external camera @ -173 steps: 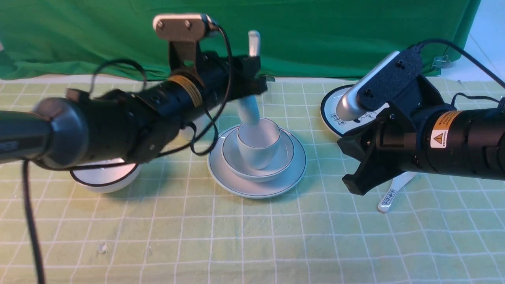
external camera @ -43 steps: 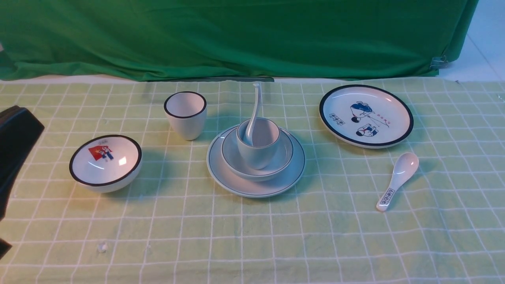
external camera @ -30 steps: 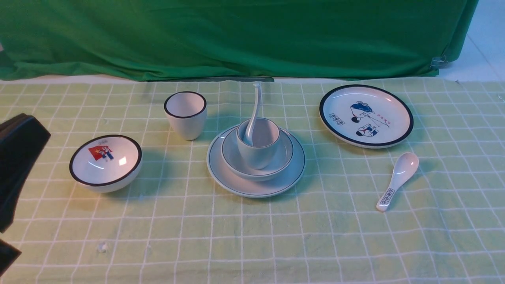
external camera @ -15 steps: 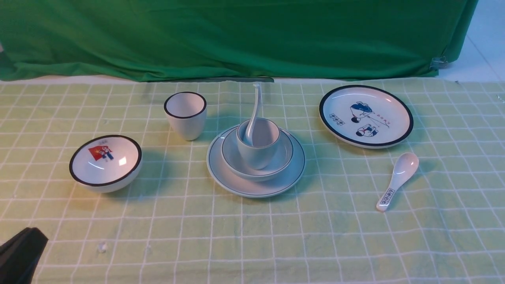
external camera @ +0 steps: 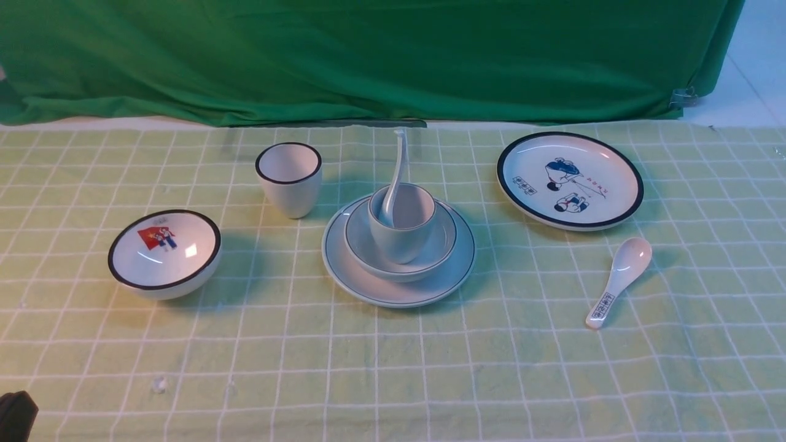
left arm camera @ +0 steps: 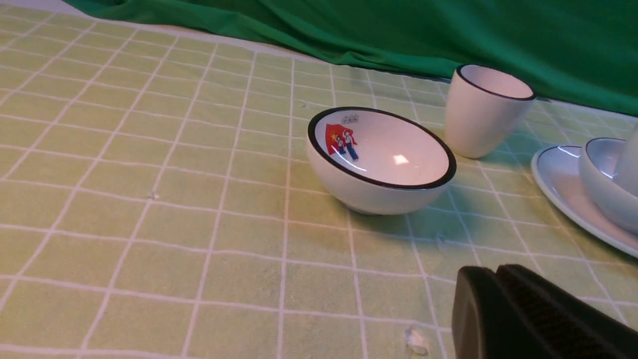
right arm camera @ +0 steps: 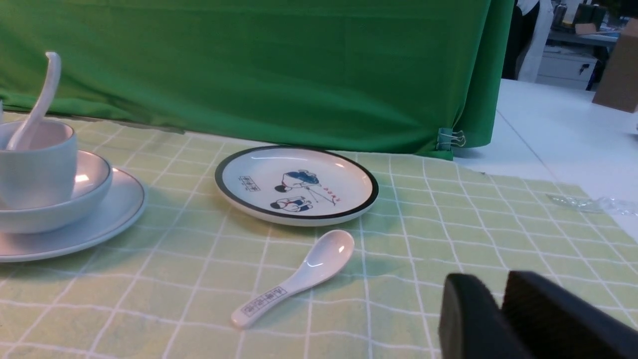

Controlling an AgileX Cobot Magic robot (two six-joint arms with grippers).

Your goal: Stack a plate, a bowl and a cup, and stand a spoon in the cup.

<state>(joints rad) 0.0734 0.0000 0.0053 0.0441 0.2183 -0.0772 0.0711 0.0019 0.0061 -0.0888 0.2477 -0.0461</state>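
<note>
Plate (external camera: 398, 293), bowl (external camera: 400, 265), cup (external camera: 402, 236) and upright spoon (external camera: 396, 169) are found stacked at desk centre, the spoon now released. Left claw (left arm camera: 498, 311), withdrawn since earlier to the front view's lower-left corner, is seen pressed together only at its wrist. Right claw (right arm camera: 498, 319): narrow gap, empty, seen at its wrist alone.

Green checked tablecloth (external camera: 393, 368) set with crockery

Lying directly on it: the plate (external camera: 451, 270) mid-table, black-rimmed cup (external camera: 288, 178) toward the far edge, flag bowl (external camera: 164, 253) left, cartoon plate (external camera: 570, 180) and lettered spoon (external camera: 617, 279) right.
</note>
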